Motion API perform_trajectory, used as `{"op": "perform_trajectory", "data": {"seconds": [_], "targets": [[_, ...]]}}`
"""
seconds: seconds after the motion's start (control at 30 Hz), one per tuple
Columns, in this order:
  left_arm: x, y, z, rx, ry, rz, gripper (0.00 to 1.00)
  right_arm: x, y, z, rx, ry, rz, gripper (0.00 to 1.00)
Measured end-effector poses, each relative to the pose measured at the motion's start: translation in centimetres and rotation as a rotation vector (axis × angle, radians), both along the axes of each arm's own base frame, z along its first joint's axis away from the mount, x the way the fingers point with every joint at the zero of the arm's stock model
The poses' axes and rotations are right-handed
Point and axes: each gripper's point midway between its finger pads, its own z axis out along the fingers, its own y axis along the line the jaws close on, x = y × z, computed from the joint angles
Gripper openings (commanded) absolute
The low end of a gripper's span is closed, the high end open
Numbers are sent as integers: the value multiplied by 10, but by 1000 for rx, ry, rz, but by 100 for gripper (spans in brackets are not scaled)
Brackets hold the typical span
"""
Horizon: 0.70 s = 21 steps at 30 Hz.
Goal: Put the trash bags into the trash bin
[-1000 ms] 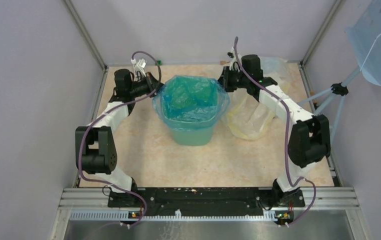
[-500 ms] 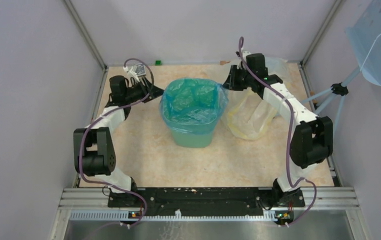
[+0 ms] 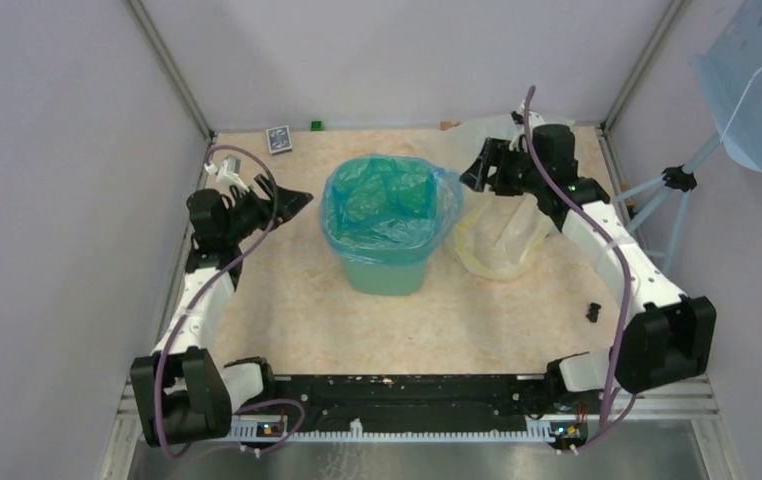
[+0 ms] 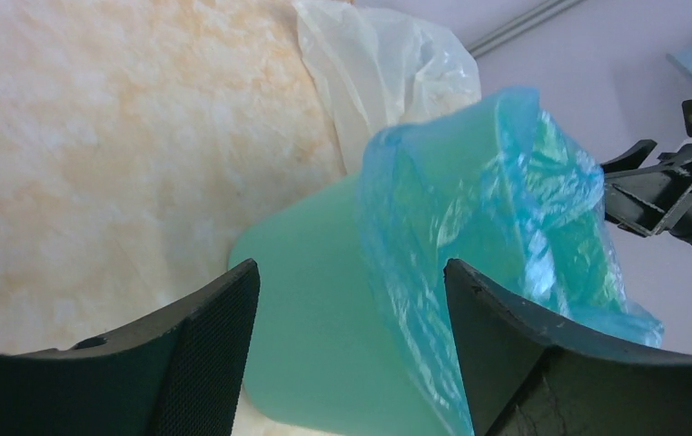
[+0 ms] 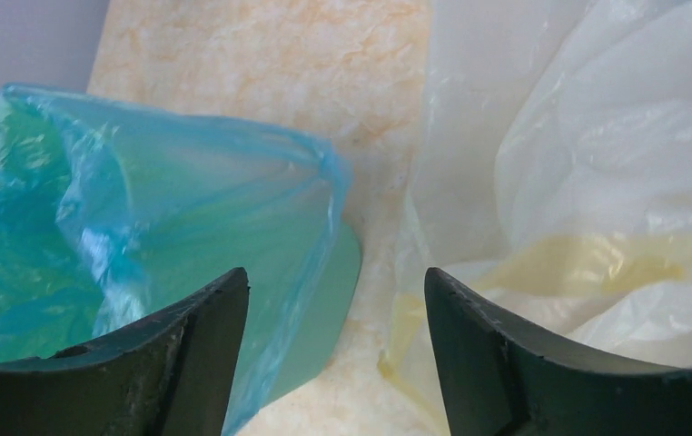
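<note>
Near the middle of the worktop [image 3: 287, 310] stands the mint-green trash bin [image 3: 389, 272], upright. The blue trash bag [image 3: 387, 205] sits inside it as a liner, its crinkled mouth folded out over the rim and hanging a little way down the walls. Off the bin's left side, apart from it, hovers the left end effector [image 3: 300, 199], its fingers [image 4: 202, 359] spread with nothing between them. The right end effector [image 3: 473, 175] hangs near the bin's far right corner, close to the bag's edge but clear of it, its fingers [image 5: 183, 359] likewise spread and empty. Just right of the bin a clear yellow-banded bag [image 3: 502, 240] lies crumpled on the worktop; whether it touches the liner I cannot tell. A small black piece [image 3: 593, 311] lies near the right edge.
</note>
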Motion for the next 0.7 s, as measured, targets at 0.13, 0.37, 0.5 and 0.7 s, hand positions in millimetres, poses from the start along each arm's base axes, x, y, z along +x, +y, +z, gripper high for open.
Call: {"op": "perform_trajectory", "data": {"seconds": [0.13, 0.37, 0.5, 0.7], "targets": [[-22, -8, -17, -72, 51, -18, 80, -25, 0, 1, 72, 0, 15, 72], [-36, -18, -34, -164, 139, -49, 78, -57, 16, -26, 225, 90, 71, 68], [-39, -24, -29, -199, 135, -77, 72, -68, 25, -36, 294, 142, 102, 65], [-40, -38, -24, -229, 123, -139, 59, -68, 37, -21, 372, 119, 156, 52]]}}
